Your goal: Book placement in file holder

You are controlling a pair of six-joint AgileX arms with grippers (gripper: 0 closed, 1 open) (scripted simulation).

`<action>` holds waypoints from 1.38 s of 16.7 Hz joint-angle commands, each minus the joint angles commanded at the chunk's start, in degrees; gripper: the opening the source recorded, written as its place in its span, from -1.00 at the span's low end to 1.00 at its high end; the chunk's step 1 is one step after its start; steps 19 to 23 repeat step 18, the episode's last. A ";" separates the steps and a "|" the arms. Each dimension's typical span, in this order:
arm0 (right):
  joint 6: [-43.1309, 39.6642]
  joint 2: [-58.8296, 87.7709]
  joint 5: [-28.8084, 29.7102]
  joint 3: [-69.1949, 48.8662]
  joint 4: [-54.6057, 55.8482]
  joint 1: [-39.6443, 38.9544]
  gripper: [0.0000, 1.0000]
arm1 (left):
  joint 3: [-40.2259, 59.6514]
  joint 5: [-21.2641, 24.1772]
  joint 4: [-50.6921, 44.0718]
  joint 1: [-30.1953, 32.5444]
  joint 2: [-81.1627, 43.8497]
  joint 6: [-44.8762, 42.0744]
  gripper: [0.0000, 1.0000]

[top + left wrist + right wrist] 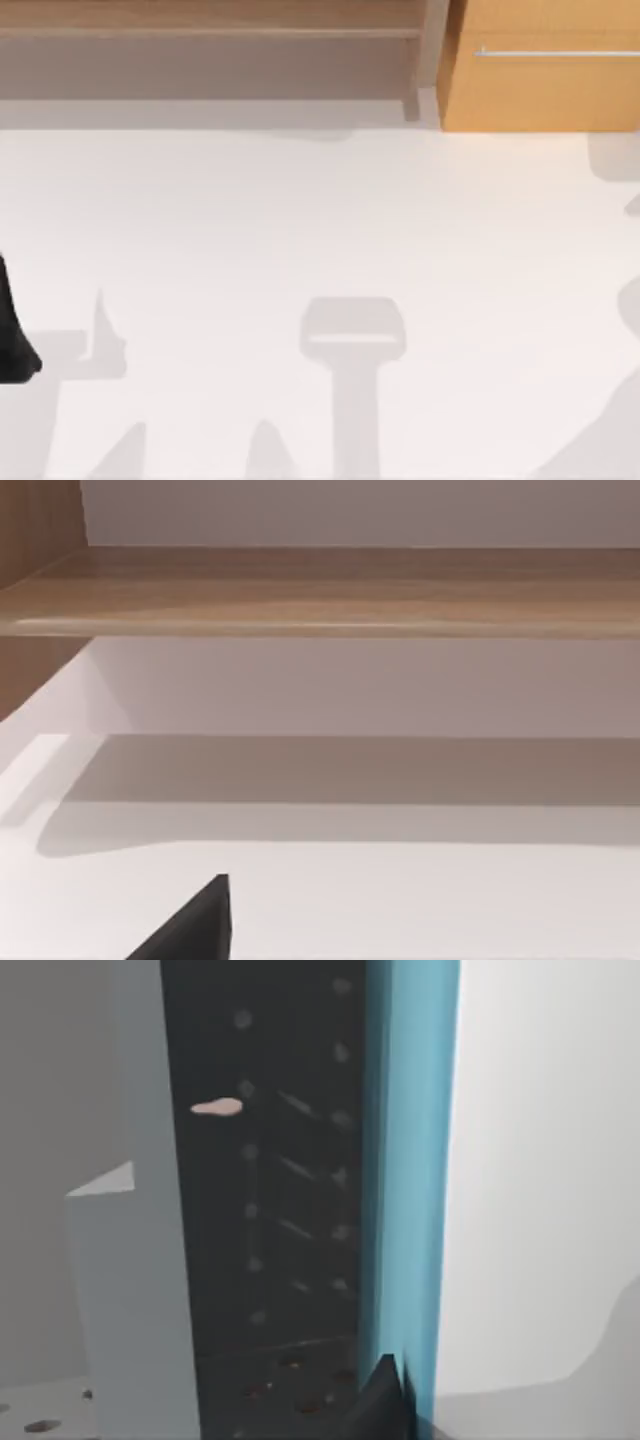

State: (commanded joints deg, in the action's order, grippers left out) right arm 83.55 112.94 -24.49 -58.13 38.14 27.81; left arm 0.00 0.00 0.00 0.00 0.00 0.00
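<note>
one pincer tip [385, 1400] — against book's teal strip [410, 1210]

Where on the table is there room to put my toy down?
The whole middle of the white table is bare, from the wooden shelf and orange cabinet at the back to the parked left arm at the left edge. It is crowded by the right gripper, where the book stands right beside the dark file holder.
</note>
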 joint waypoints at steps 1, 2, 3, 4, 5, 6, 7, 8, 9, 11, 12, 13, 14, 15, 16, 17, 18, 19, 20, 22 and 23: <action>0.00 0.00 0.00 0.00 0.00 0.00 -0.70 | 0.00 0.00 0.00 0.00 0.00 0.00 1.00; 0.00 0.00 0.00 0.00 0.00 0.00 -0.55 | 0.00 0.00 0.00 0.00 0.00 0.00 1.00; 0.00 0.00 0.00 0.00 0.00 0.00 -0.40 | 0.00 0.00 0.00 0.00 0.00 0.00 1.00; 0.00 0.00 0.00 0.00 0.00 0.00 -0.25 | 0.00 0.00 0.00 0.00 0.00 0.00 1.00; 0.00 0.00 0.00 0.00 0.00 0.00 -0.10 | 0.00 0.00 0.00 0.00 0.00 0.00 1.00; 0.00 0.00 0.00 0.00 0.00 0.00 0.06 | 0.00 0.00 0.00 0.00 0.00 0.00 1.00; 0.00 0.00 0.00 0.00 0.00 0.00 0.21 | 0.00 0.00 0.00 0.00 0.00 0.00 1.00; 0.00 0.00 0.00 0.00 0.00 0.00 0.36 | 0.00 0.00 0.00 0.00 0.00 0.00 1.00; 0.00 0.00 0.00 0.00 0.00 0.00 0.51 | 0.00 0.00 0.00 0.00 0.00 0.00 1.00; 0.00 0.00 0.00 0.00 0.00 0.00 0.81 | 0.00 0.00 0.00 0.00 0.00 0.00 1.00; 0.00 0.00 0.00 0.00 0.00 0.00 0.96 | 0.00 0.00 0.00 0.00 0.00 0.00 1.00; 0.00 0.00 0.00 0.00 0.00 0.00 1.00 | 0.00 0.00 0.00 0.00 0.00 0.00 1.00; 0.00 0.00 0.00 0.00 0.00 0.00 1.00 | 0.00 0.00 0.00 0.00 0.00 0.00 1.00; 0.00 0.00 0.00 0.00 0.00 0.00 1.00 | 0.00 0.00 0.00 0.00 0.00 0.00 1.00; 0.00 0.00 0.00 0.00 0.00 0.00 1.00 | 0.00 0.00 0.00 0.00 0.00 0.00 1.00; 0.00 0.00 0.00 0.00 0.00 0.00 1.00 | 0.00 0.00 0.00 0.00 0.00 0.00 1.00; 0.00 0.00 0.00 0.00 0.00 0.00 1.00 | 0.00 0.00 0.00 0.00 0.00 0.00 1.00; 0.00 0.00 0.00 0.00 0.00 0.00 1.00 | 0.00 0.00 0.00 0.00 0.00 0.00 1.00; 0.00 0.00 0.00 0.00 0.00 0.00 1.00 | 0.00 0.00 0.00 0.00 0.00 0.00 1.00; 0.00 0.00 0.00 0.00 0.00 0.00 1.00 | 0.00 0.00 0.00 0.00 0.00 0.00 1.00; 0.00 0.00 0.00 0.00 0.00 0.00 1.00 | 0.00 0.00 0.00 0.00 0.00 0.00 1.00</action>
